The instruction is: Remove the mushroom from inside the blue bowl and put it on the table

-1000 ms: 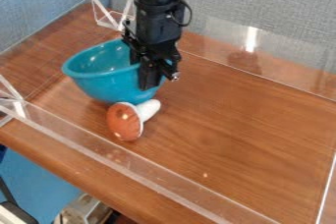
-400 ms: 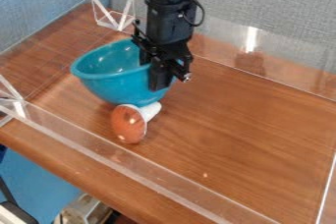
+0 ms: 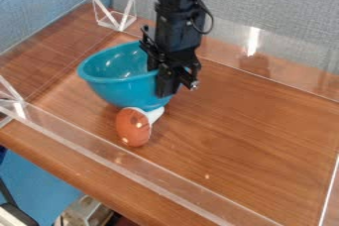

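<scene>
The small toy mushroom with its rounded orange-brown cap and short pale cream stem [image 3: 134, 125] is lying on its side on the glossy brown wood-grain table [image 3: 245, 131], cap toward the camera and stem pointing back at the round, glossy turquoise-blue plastic bowl [image 3: 117, 71], which is sitting just behind it. The mushroom is outside the bowl, so the placement part of the task is looking done; nothing is showing inside the bowl from this angle.

The black gripper [image 3: 173, 79] is hanging straight down at the bowl's right edge, with its jaws gripping the rim, one finger inside the bowl and one outside.

The risks are coming from that grip. If the arm is travelling sideways or lifting, the fingers are likely to push or tip the light plastic bowl. A pushed bowl could be shoving the mushroom along, and the rounded cap is the kind of shape that rolls easily on a slick tabletop. The low clear acrylic wall [image 3: 79, 136] along the near edge is standing close to the mushroom and would probably be stopping it. A descent from here would be pressing the fingertips into the rim or the table.
</scene>
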Controlling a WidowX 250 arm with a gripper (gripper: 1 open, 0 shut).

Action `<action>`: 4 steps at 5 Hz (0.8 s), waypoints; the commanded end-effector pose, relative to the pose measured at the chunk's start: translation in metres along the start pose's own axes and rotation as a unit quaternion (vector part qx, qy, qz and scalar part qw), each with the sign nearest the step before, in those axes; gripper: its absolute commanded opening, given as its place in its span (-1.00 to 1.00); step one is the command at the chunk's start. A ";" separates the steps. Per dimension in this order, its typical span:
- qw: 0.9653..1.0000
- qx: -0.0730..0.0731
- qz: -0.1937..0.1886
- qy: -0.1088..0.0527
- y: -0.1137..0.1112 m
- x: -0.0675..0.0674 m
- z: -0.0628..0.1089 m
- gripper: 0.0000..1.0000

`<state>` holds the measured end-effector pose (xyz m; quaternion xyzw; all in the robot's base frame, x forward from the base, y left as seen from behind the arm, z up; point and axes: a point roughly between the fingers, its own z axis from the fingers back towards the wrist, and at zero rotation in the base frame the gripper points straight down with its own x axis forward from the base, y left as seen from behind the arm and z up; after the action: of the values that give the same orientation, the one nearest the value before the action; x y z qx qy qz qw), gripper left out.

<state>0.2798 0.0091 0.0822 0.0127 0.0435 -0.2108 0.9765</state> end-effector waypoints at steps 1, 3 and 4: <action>1.000 -0.002 -0.017 -0.005 -0.010 0.006 -0.002 -1.00; 0.999 -0.012 -0.050 0.003 -0.031 0.011 -0.010 -1.00; 0.998 -0.015 -0.061 0.002 -0.038 0.011 -0.010 -1.00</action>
<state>0.2737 -0.0180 0.0678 0.0076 0.0595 -0.2526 0.9657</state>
